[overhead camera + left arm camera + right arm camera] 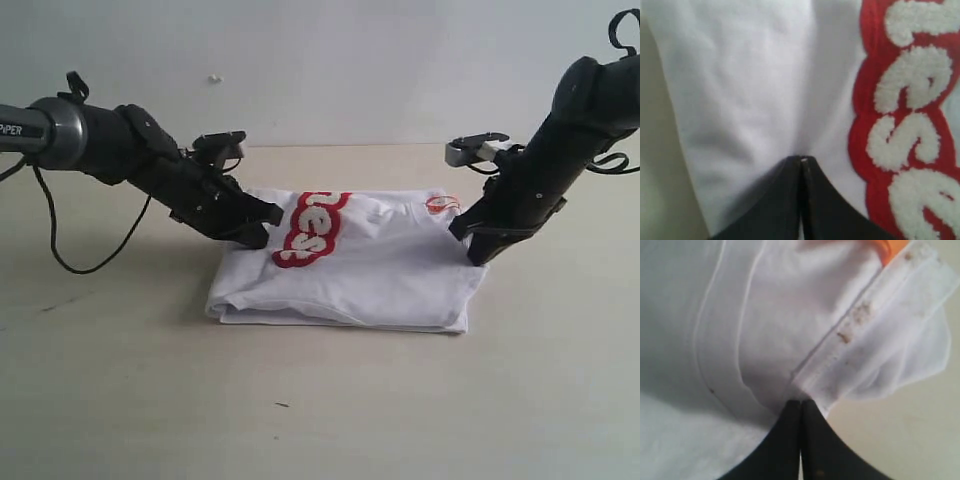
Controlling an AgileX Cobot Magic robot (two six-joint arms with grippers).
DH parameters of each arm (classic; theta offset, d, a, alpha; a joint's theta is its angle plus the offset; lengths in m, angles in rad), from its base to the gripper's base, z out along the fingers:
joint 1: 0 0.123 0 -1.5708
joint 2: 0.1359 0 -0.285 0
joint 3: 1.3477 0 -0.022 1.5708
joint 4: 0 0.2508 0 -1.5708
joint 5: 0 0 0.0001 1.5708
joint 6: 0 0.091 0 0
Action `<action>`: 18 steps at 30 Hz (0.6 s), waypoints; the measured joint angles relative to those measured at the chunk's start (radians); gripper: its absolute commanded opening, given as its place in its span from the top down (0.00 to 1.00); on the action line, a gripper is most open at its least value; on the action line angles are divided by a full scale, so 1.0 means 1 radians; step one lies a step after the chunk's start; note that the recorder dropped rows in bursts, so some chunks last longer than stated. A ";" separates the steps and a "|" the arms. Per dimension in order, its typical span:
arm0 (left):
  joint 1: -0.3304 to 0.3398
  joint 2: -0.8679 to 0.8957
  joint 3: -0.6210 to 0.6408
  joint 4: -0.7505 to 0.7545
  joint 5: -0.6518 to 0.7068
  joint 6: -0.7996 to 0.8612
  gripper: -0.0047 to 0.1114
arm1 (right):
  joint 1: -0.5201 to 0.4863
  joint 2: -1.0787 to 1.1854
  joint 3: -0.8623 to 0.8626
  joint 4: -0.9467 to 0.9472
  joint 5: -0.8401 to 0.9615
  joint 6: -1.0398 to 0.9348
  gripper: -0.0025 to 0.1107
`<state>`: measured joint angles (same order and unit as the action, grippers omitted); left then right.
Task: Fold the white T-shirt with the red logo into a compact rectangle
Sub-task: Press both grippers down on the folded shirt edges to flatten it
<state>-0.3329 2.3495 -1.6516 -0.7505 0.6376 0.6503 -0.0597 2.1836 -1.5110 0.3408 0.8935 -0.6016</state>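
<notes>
The white T-shirt (370, 270) lies folded into a rough rectangle on the table, with the red logo (310, 228) showing as a short strip near its left end. My left gripper (262, 228) is shut, its tips against the cloth near the shirt's left edge. In the left wrist view the closed tips (801, 159) meet a crease in the white fabric (740, 75) beside the logo (905, 125). My right gripper (475, 250) is shut at the right edge, where its tips (801, 401) meet a stitched hem (865, 315) below the orange tag (885, 247).
The beige table (120, 400) spreads around the shirt on all sides. A black cable (70, 262) loops down from the left arm onto the table. A pale wall (330, 60) stands behind. A small orange mark (441, 204) shows on the shirt near the right gripper.
</notes>
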 measured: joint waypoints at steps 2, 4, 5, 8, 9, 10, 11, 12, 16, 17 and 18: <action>0.001 0.000 0.000 0.000 0.010 0.000 0.94 | 0.000 0.000 -0.023 0.025 0.017 0.000 0.98; 0.001 -0.007 0.000 -0.002 0.021 0.009 0.94 | 0.000 -0.005 -0.044 0.058 0.034 -0.004 0.98; 0.001 -0.012 0.000 -0.006 0.029 0.020 0.94 | 0.000 -0.009 -0.053 0.073 0.039 -0.009 0.98; 0.001 -0.042 0.000 -0.035 0.060 0.070 0.94 | 0.000 -0.035 -0.069 0.135 0.048 -0.039 0.98; -0.002 -0.060 0.000 -0.053 0.072 0.097 0.94 | 0.000 -0.047 -0.071 0.158 0.048 -0.052 0.98; -0.007 -0.073 0.000 -0.064 0.086 0.112 0.94 | 0.000 -0.057 -0.071 0.179 0.048 -0.066 0.98; -0.011 -0.087 0.000 -0.072 0.099 0.126 0.94 | 0.000 -0.067 -0.071 0.194 0.048 -0.075 0.98; -0.022 -0.098 0.000 -0.080 0.118 0.140 0.94 | 0.000 -0.076 -0.071 0.206 0.048 -0.083 0.98; -0.093 -0.110 0.021 -0.073 0.179 0.188 0.94 | 0.000 -0.102 -0.071 0.218 0.048 -0.095 0.98; -0.117 -0.110 0.036 -0.056 0.178 0.192 0.94 | 0.000 -0.107 -0.071 0.218 0.048 -0.097 0.98; -0.140 -0.110 0.054 -0.039 0.166 0.195 0.94 | 0.000 -0.113 -0.071 0.219 0.050 -0.097 0.98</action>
<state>-0.4732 2.2391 -1.5980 -0.7900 0.8032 0.8450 -0.0597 2.0701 -1.5822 0.5597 0.9434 -0.6984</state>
